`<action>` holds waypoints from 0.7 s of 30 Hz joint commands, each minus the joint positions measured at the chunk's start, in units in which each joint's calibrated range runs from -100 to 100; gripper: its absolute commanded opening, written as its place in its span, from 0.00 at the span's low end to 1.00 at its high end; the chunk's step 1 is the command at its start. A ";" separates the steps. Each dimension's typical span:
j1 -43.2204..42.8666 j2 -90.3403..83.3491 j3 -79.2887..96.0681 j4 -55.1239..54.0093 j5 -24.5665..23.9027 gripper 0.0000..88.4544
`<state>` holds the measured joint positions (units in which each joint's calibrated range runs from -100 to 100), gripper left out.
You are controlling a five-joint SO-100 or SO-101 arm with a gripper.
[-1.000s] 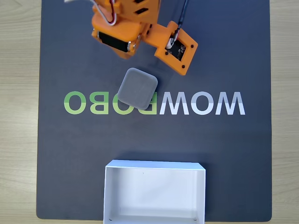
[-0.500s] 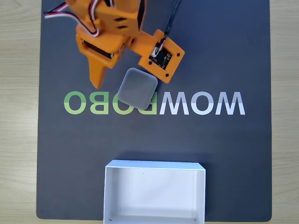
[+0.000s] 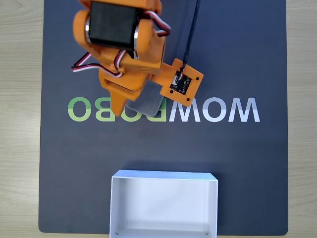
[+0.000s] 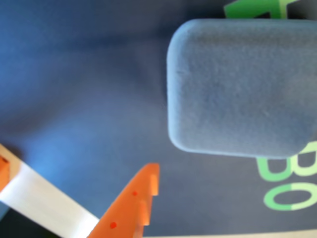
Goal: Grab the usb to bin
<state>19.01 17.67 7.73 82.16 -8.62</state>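
The usb (image 3: 150,102) is a flat grey rounded square lying on the dark mat, over the lettering in the fixed view. The orange arm covers its upper and left parts. My gripper (image 3: 119,106) hangs over the usb's left edge; one pointed orange finger (image 3: 117,110) shows beside it. In the wrist view the usb (image 4: 237,89) sits at the upper right, and the gripper (image 4: 74,166) is open at the lower left. Its serrated orange finger (image 4: 141,193) is just below and left of the block, with nothing between the fingers. The bin (image 3: 163,174), a shallow white box, stands empty at the mat's lower edge.
A dark mat (image 3: 237,158) with green and white lettering covers most of a light wooden table (image 3: 20,119). A small orange camera board (image 3: 184,82) sticks out on the arm's right side, with a black cable running up from it.
The arm has moved down the fixed view and now overlaps the usb. The finger has slid along the block's left edge. The usb and bin have not moved.
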 commanded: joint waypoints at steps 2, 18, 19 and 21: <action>-2.43 0.86 -4.11 2.22 -0.68 0.56; -5.12 9.25 -4.29 -2.32 -2.26 0.57; -5.12 9.84 -4.29 -2.84 -2.10 0.57; -5.12 11.11 -4.29 -3.98 -1.94 0.57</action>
<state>14.06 28.49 5.65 79.31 -10.88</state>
